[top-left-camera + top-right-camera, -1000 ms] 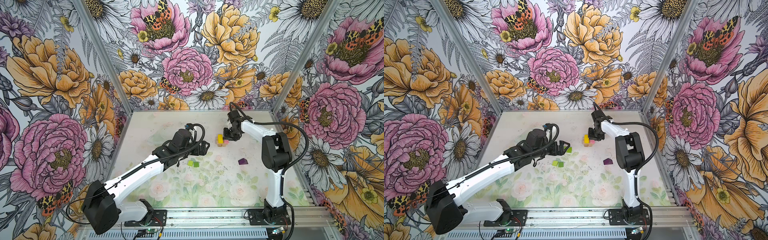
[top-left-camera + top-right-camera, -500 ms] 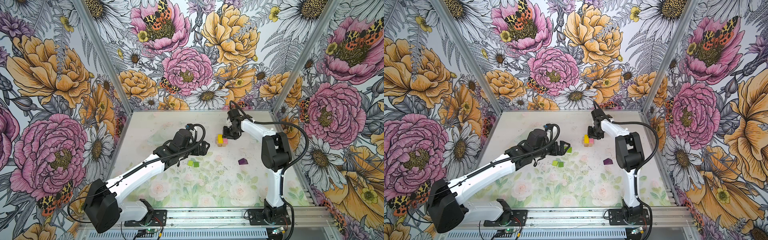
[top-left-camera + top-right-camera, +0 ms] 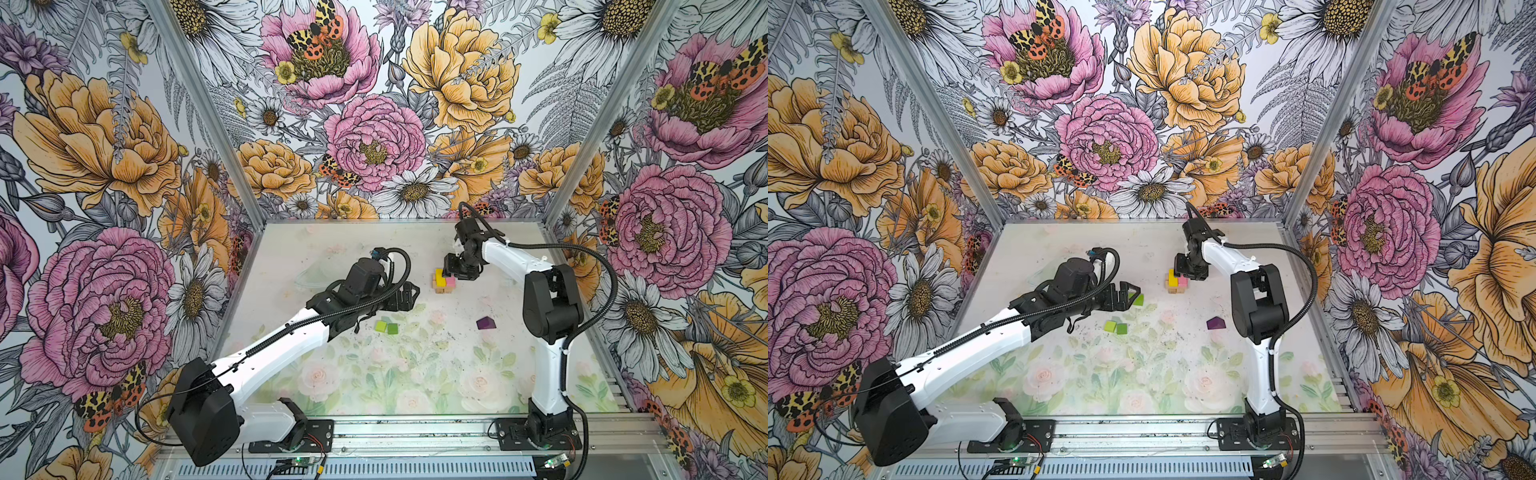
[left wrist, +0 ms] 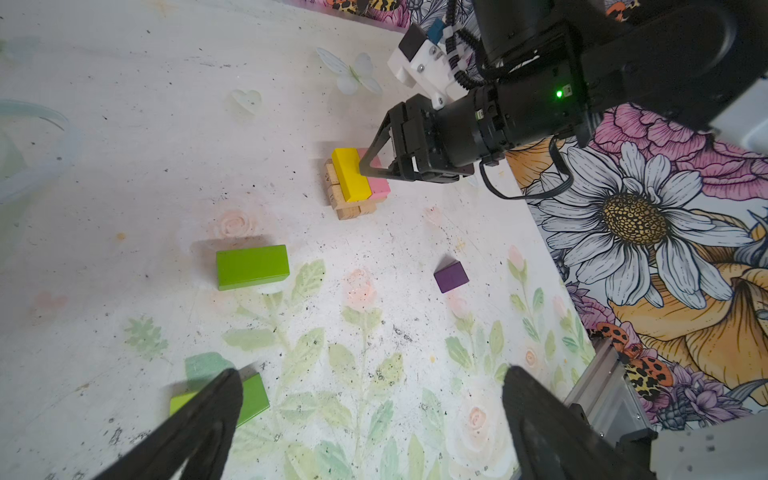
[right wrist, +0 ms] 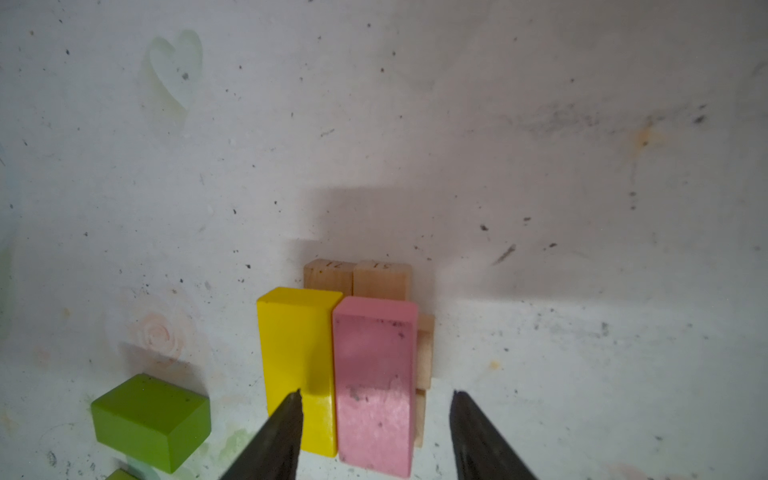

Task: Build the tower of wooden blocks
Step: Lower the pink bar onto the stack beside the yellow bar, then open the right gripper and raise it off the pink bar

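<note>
The wood block tower (image 3: 442, 281) (image 3: 1175, 283) stands at the back of the table. It has crossed tan oblongs (image 5: 380, 278) below, with a yellow oblong (image 5: 297, 349) and a pink oblong (image 5: 374, 365) side by side on top. My right gripper (image 5: 374, 395) (image 3: 451, 272) hovers over the pink one, open, its fingers clear of it. My left gripper (image 4: 372, 374) (image 3: 1129, 293) is wide open and empty, above a lime brick (image 4: 252, 266) (image 3: 1137, 299). Two green cubes (image 3: 386, 327) (image 3: 1116, 327) and a purple peaked piece (image 3: 484, 322) (image 4: 451, 276) lie loose.
Flowered walls close the table in on three sides. An aluminium rail (image 3: 415, 432) with both arm bases runs along the front edge. The right arm's elbow (image 3: 548, 299) rises just right of the purple piece.
My right gripper's jaws have opened off the pink oblong, which stays on the tower beside the yellow one. Neither arm has visibly shifted.
</note>
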You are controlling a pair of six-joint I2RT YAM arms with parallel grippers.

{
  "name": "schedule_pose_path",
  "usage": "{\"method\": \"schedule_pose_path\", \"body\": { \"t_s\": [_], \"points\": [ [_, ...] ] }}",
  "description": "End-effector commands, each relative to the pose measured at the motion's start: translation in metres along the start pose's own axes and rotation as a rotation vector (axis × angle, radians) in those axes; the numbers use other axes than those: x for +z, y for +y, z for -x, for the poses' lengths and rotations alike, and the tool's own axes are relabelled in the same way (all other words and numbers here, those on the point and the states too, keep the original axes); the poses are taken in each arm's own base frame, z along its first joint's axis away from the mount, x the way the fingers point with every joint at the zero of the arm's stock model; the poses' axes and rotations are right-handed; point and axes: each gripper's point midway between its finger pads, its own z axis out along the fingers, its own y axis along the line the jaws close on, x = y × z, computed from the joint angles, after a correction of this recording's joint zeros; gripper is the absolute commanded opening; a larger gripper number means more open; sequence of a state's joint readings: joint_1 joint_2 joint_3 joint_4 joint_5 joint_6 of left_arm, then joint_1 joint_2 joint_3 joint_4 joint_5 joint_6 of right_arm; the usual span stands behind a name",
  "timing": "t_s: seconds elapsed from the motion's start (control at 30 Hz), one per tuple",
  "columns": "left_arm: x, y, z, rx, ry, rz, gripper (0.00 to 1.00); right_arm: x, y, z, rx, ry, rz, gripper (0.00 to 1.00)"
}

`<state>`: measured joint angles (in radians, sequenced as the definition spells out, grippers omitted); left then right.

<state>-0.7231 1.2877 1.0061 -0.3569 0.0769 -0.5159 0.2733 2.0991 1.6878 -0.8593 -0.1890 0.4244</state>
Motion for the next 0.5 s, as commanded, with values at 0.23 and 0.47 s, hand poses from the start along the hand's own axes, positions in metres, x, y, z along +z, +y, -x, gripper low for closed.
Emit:
{"method": "schedule_pose_path", "body": {
  "t_s": [0.23,0.47],
  "points": [
    [-0.015,-0.002,0.004,0.010,-0.037,-0.026,0.99,-0.008,0.014,0.002,-0.010,-0.010,0.025,0.61],
    [-0.019,0.002,0.004,0.015,-0.045,-0.019,0.99,-0.008,0.023,0.004,-0.027,-0.006,0.018,0.61]
  ]
}}
